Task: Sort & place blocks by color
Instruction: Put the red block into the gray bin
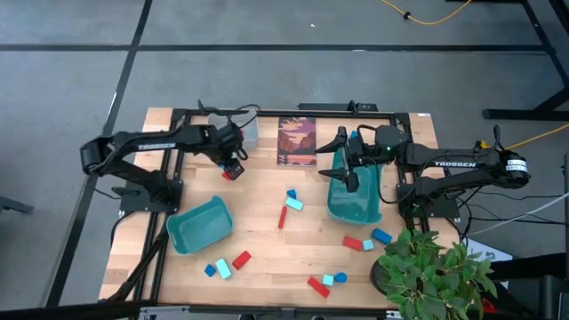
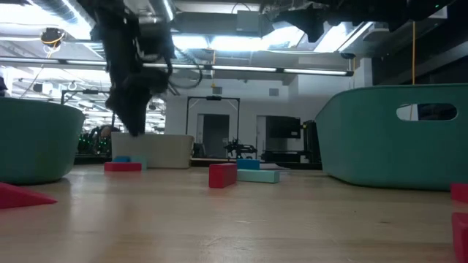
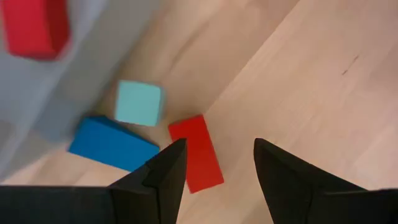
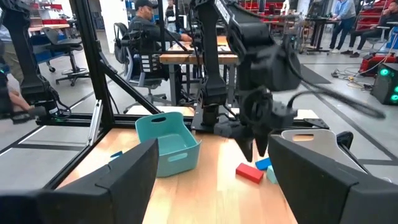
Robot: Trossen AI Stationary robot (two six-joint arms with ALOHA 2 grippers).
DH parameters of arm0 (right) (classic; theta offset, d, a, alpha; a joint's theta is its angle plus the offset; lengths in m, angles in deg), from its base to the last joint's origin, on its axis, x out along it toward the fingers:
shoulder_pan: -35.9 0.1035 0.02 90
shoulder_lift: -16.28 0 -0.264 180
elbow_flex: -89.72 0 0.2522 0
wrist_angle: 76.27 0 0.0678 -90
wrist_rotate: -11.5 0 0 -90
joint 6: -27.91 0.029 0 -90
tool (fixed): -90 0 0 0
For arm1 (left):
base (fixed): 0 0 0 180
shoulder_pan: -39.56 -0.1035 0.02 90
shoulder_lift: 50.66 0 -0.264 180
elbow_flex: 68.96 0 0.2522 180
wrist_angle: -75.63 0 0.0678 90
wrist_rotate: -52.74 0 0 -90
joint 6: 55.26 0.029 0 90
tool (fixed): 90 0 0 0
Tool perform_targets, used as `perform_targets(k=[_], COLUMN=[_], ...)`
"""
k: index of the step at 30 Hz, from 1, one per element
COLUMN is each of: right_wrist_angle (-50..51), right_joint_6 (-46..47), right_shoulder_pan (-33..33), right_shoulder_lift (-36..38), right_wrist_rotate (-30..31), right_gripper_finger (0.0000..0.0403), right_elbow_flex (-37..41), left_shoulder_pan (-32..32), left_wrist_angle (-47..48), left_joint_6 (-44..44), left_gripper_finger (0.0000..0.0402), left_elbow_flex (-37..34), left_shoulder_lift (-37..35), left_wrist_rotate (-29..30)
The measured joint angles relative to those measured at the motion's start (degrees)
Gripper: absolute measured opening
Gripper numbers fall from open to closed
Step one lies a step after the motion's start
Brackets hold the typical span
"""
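Observation:
My left gripper (image 1: 233,165) (image 3: 217,144) is open and hangs just above three blocks beside the grey bin (image 1: 245,130): a red bar (image 3: 195,153), a dark blue bar (image 3: 112,145) and a light cyan cube (image 3: 139,103). In the left wrist view the red bar lies by one fingertip, and another red block (image 3: 34,26) sits inside the grey bin. The low view shows the left fingers (image 2: 134,124) clear of the table. My right gripper (image 1: 345,172) (image 4: 214,158) is open, empty, above the right teal bin (image 1: 357,197). Other blocks lie flat on the table, among them a red bar (image 1: 283,217) and a cyan one (image 1: 294,204).
A second teal bin (image 1: 200,224) stands near the table's left front. A dark picture card (image 1: 297,140) lies at the far edge. A potted plant (image 1: 436,271) overhangs the near right corner. More blocks (image 1: 353,242) lie near the front edge (image 1: 318,286) and by the right bin.

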Motion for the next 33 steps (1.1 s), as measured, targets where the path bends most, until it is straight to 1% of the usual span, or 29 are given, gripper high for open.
perform_targets(k=[3,6,8,12,14,21,24,30,33], right_wrist_angle=[-0.02,-0.04,-0.04,-0.04,-0.09,-0.11,-0.11,-0.13,-0.13], right_joint_6=[-0.11,-0.13,-0.13,-0.13,-0.14,-0.38,-0.48,-0.48,-0.50], right_shoulder_pan=[0.00,0.00,0.00,0.01,0.00,0.00,0.00,0.00,0.00], right_shoulder_lift=[0.00,0.00,0.00,0.00,0.00,0.00,0.00,0.00,0.00], right_wrist_rotate=[0.00,0.00,0.00,0.00,0.00,0.00,0.00,0.00,0.00], right_gripper_finger=[0.0307,0.0307,0.0307,0.0307,0.0307,0.0307,0.0307,0.0307,0.0307], right_elbow_flex=[0.00,0.00,0.00,0.00,0.00,0.00,0.00,0.00,0.00], left_shoulder_pan=[-1.31,-2.83,-3.41,-3.68,-3.68,-2.41,-1.97,-1.95,-1.93], left_wrist_angle=[-3.44,-6.69,-7.40,-7.31,-7.56,-8.69,-9.65,-9.84,-9.93], left_joint_6=[-0.02,-0.41,-0.91,-0.02,0.12,0.08,-0.28,-0.34,-0.59], left_gripper_finger=[0.0182,0.0182,0.0182,0.0184,0.0188,0.0216,0.0230,0.0252,0.0258], left_elbow_flex=[-3.77,-6.84,-7.66,-7.69,-7.67,-7.69,-7.67,-7.65,-7.54], left_shoulder_lift=[1.43,1.67,1.65,1.66,2.40,3.45,4.99,7.71,8.58], left_wrist_rotate=[-2.78,-3.93,-3.90,-2.10,-2.22,-1.67,-1.35,1.89,2.34])
